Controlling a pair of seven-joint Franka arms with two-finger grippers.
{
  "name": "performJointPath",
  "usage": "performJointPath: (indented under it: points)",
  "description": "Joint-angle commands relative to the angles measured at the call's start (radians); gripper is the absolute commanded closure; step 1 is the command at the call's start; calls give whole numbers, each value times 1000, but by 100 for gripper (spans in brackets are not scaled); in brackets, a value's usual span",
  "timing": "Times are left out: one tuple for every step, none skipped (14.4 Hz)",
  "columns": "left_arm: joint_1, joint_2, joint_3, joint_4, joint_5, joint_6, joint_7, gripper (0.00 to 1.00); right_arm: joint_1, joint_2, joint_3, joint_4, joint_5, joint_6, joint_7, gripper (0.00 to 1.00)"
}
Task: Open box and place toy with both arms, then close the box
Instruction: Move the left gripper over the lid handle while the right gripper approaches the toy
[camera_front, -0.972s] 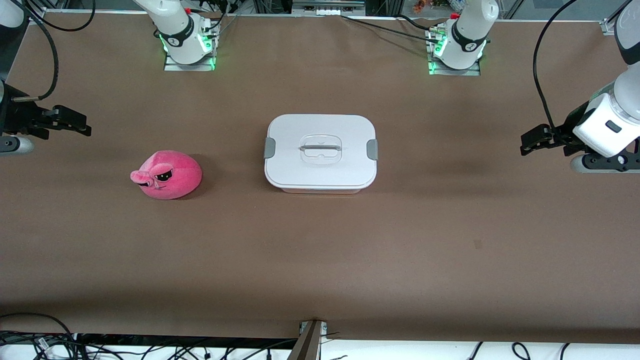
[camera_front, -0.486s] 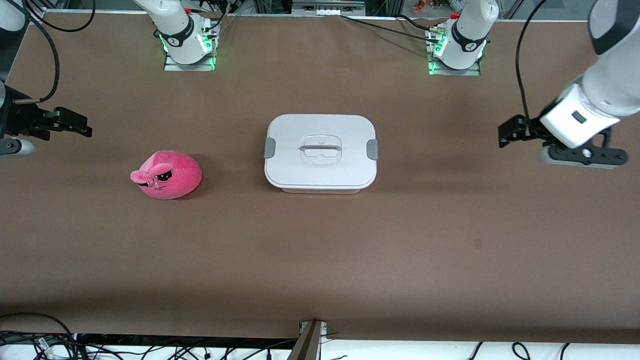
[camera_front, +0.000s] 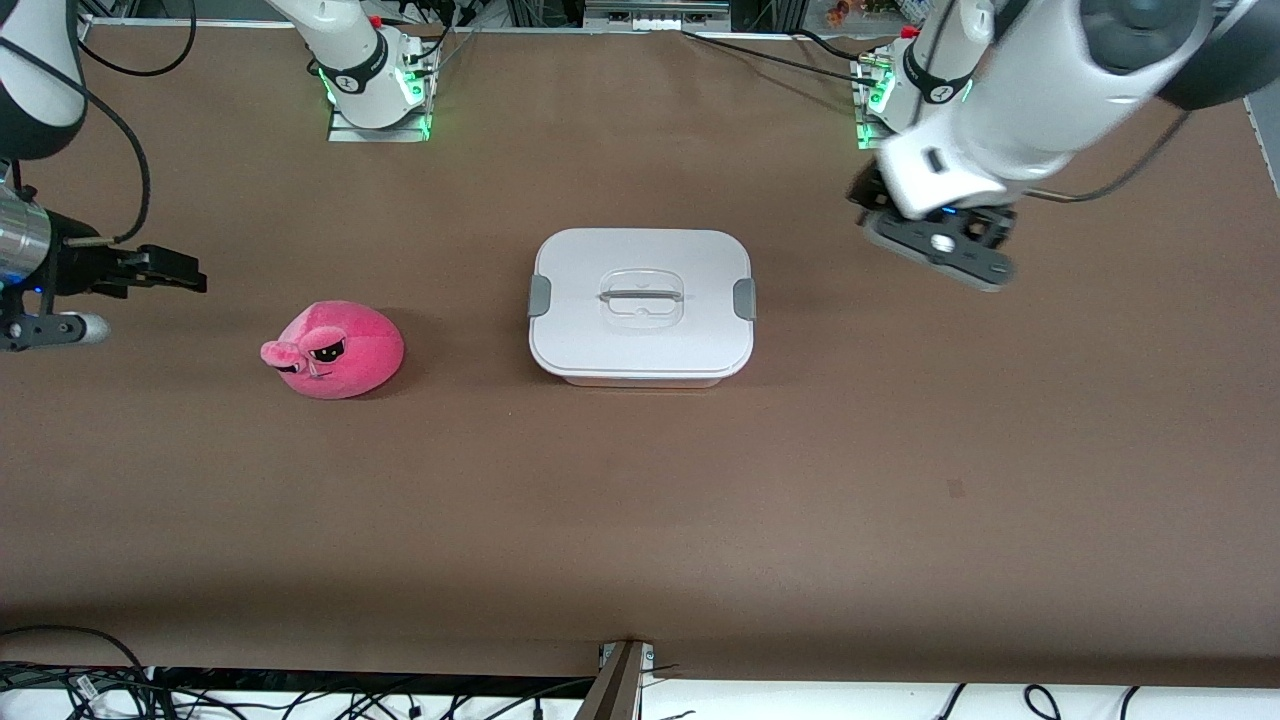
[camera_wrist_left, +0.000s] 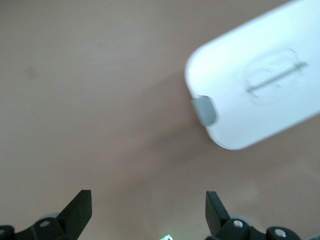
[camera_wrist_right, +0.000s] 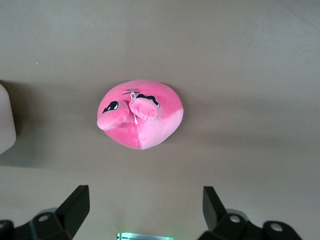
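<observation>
Jaws spread wide on the right gripper (camera_front: 185, 278), up over bare table (camera_front: 640, 520) toward the right arm's end, near the toy (camera_front: 335, 350), fingertips (camera_wrist_right: 75, 207) empty. Next along, pink toy resting on the table, then the box (camera_front: 641, 305) mid-table, white lid (camera_front: 641, 300) on and grey clips (camera_front: 744, 299) at both ends. Jaws likewise spread on the left gripper (camera_wrist_left: 149, 210), over bare table toward the left arm's end, near the box, nothing held.

toy (camera_front: 334, 350) beside box (camera_front: 641, 305), toward the right arm's end
</observation>
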Motion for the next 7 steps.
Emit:
performJointPath:
  points:
    - [-62, 81, -80, 35, -13, 37, 65, 0, -6, 20, 5, 1, -4, -17, -27, 0]
    - [-101, 120, -82, 49, -18, 81, 123, 0, -6, 34, 5, -5, -3, -17, -48, 0]
    - [-135, 153, -82, 60, -19, 104, 190, 0, -6, 45, 5, -20, -1, -15, -65, 0]
    - [-167, 184, -82, 62, -18, 141, 264, 0, -3, 50, 5, -58, -1, 1, -70, 0]
    - [-203, 203, -82, 54, -6, 199, 334, 0, -2, 51, 8, -96, -6, 30, -72, 0]
    - [-252, 209, -79, 43, 17, 262, 385, 0, 1, 50, 11, -136, -8, 61, -76, 0]
    - [-289, 230, -80, 34, 71, 294, 401, 0, 3, 47, 12, -175, -11, 87, -78, 0]
